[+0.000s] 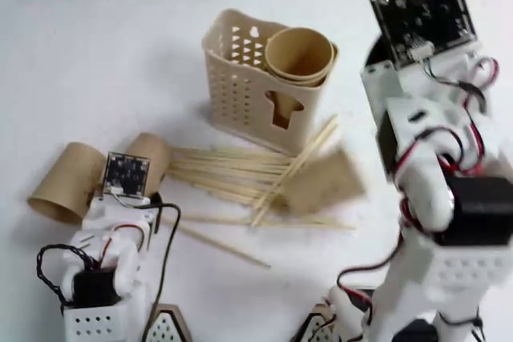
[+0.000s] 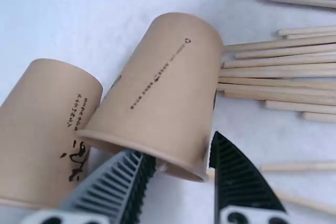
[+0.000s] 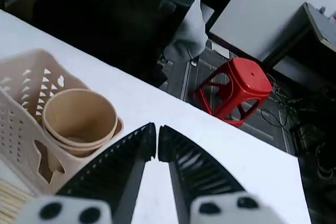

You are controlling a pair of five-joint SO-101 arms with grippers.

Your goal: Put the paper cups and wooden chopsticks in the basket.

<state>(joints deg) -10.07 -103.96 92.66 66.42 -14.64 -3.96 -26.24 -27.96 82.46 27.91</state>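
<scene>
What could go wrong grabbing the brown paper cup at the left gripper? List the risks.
The open left gripper sits at the rim of the lying brown paper cup; closing may crush it or roll it. The second paper cup beside it could get knocked. Thin wooden chopsticks by its base may scatter.

White table [image 1: 96,54], and here's what's lying on it. Two paper cups are on their sides, right next to each other. One cup [image 2: 163,87] has its rim sitting between the spread fingers of the left gripper [image 2: 181,148], and the other cup [image 2: 47,119] is just beside that. The wooden chopsticks [image 2: 273,72] are fanned out in a loose pile past the first cup's base, with a couple of strays closer to the gripper. Beyond the sticks the basket [image 1: 240,94] stands upright, off to the left of the right gripper [image 3: 157,129].
</scene>
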